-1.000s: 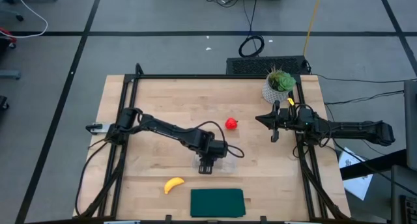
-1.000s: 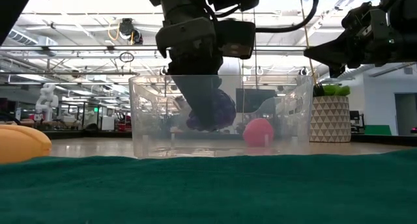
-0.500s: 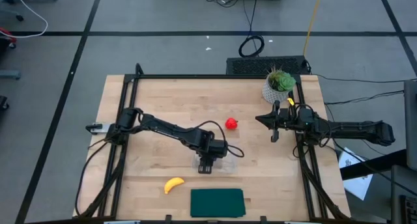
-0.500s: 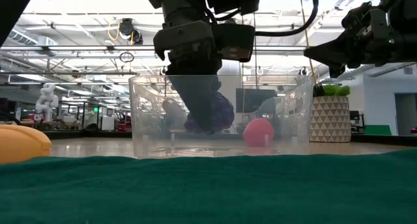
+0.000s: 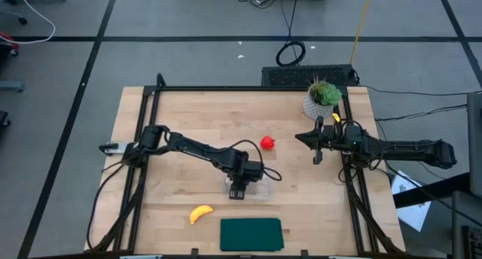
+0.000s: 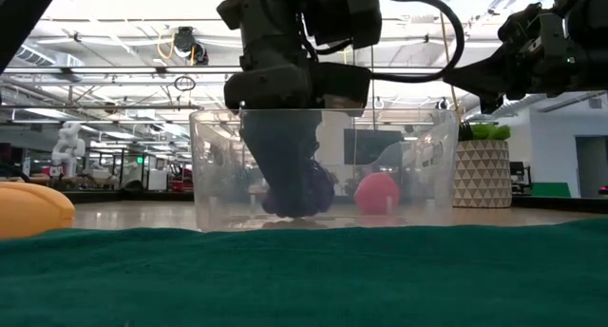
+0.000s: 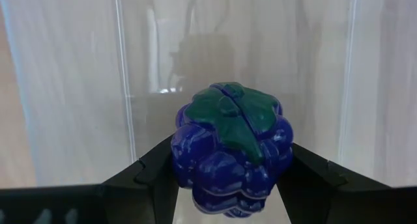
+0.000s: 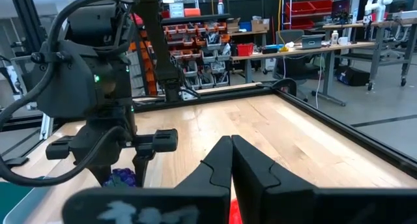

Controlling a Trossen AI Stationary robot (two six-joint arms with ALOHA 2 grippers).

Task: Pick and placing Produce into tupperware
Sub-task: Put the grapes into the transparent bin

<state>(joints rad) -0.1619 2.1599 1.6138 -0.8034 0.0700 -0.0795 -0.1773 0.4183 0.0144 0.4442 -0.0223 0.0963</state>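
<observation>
Clear plastic tupperware (image 5: 248, 188) near the front of the table (image 5: 188, 116) in the high view, mostly covered by the left gripper (image 5: 238, 190) reaching down into it. Yellow banana (image 5: 200, 213) just outside on the wood, beside the dark green mat (image 5: 251, 234); red strawberry (image 5: 267, 143) well apart toward the table's middle. Right gripper (image 5: 317, 144) parked near the potted plant (image 5: 323, 98), idle.

At table height, left gripper (image 6: 290, 189) low inside the tupperware (image 6: 323, 165), purple grapes (image 6: 313, 189) between its fingers close to the floor; impossible to tell whether touching it. Strawberry (image 6: 377, 192) seen through the clear wall but lying behind the box, not in it. Banana (image 6: 33, 208) at the near left edge, outside.

From the left wrist, grapes (image 7: 228, 149) clamped between both dark fingers (image 7: 146, 178), container wall just ahead. So far only this one piece inside, and not yet released.

From the right wrist, fingers (image 8: 231, 165) pressed together on nothing, left arm and a glimpse of purple in the distance.

Likely risks: pressing further down could shove or tip the light container; opening against a near wall could slide it; lifting before a full release could drag the grapes back out; a rounded cluster could roll toward the rim once freed.
</observation>
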